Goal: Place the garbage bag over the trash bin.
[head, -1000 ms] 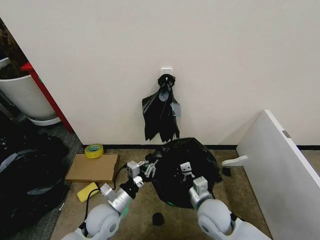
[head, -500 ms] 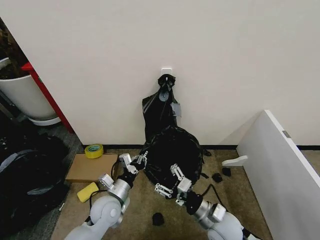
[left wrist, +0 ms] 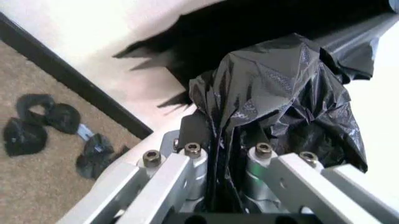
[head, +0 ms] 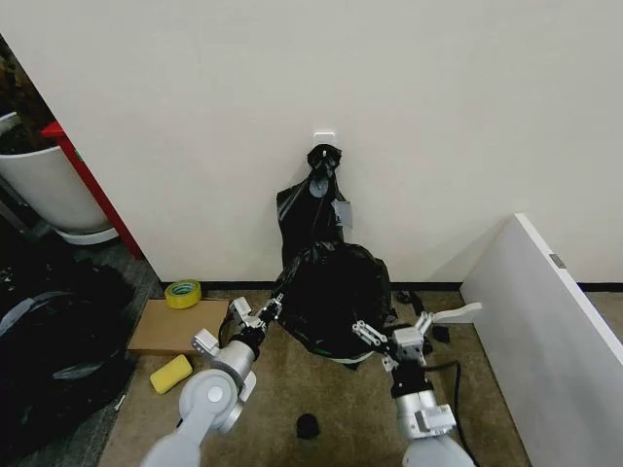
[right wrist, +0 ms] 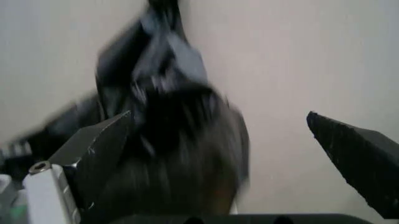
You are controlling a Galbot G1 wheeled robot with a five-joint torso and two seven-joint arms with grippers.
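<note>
Right pincer [head: 391, 339] has swung out from under the glossy black plastic garbage bag [head: 331, 292] to its right side, fingers spread and empty. Left pincer [head: 255, 313] pinches the bag's left edge [left wrist: 224, 154]. Bag is draped over the trash bin, lifted against the cream wall [head: 438, 117], above the brown carpet floor [head: 321, 389].

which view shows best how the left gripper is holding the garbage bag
The left wrist view: the garbage bag sits pinched in the left gripper. The head view shows the whole bag but the grip is tiny; the right wrist view blurs it.
</note>
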